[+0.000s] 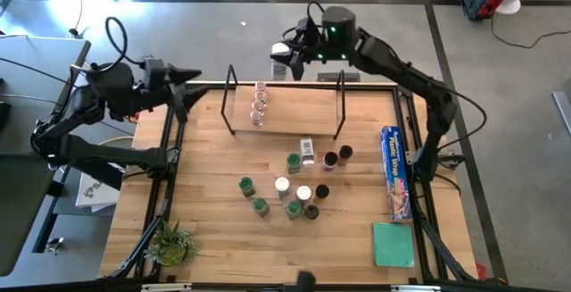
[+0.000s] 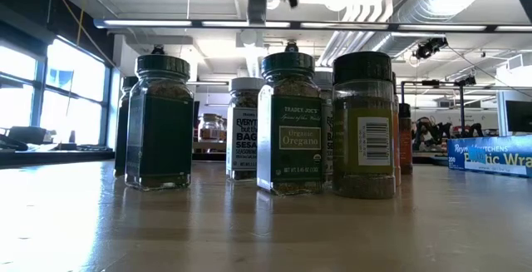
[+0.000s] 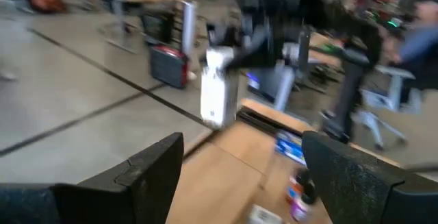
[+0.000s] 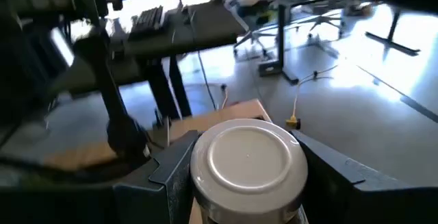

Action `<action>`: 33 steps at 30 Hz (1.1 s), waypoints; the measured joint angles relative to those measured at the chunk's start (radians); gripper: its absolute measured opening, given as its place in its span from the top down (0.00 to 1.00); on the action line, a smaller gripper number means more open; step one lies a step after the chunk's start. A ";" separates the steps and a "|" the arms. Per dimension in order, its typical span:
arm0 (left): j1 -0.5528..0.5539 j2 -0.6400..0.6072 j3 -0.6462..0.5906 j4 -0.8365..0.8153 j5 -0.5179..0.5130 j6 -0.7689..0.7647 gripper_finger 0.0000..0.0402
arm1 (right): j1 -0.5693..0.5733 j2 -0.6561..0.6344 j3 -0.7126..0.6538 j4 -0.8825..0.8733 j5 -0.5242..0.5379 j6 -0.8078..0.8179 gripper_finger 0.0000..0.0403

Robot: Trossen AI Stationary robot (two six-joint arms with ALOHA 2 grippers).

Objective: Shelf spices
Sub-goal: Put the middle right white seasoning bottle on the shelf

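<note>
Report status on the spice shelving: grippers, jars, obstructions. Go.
Right gripper shut on white-lidded jar, above shelf far edge. Left gripper open, at table's far-left corner. Four jars shelved; loose jars mid-table. No obstruction visible.

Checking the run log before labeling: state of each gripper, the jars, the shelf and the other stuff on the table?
Right gripper: shut on a white-lidded jar, held above the table's far edge.
Left gripper: open, empty, at the far left corner.
Shelf: upright, four clear jars on it.
Loose jars: most upright on the table; one lying down.
Wrap box: flat.
Teal square: flat.
Plant: upright.
</note>
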 joint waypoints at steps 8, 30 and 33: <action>0.000 0.004 0.000 0.012 -0.075 -0.036 0.27 | -0.104 0.179 -0.057 0.049 -0.244 -0.289 0.53; 0.000 0.030 0.000 0.022 -0.204 -0.105 0.27 | -0.141 0.459 -0.057 0.114 -0.238 -0.398 0.48; 0.000 0.030 0.000 0.021 -0.204 -0.105 0.27 | -0.142 0.458 -0.057 0.112 -0.224 -0.398 0.48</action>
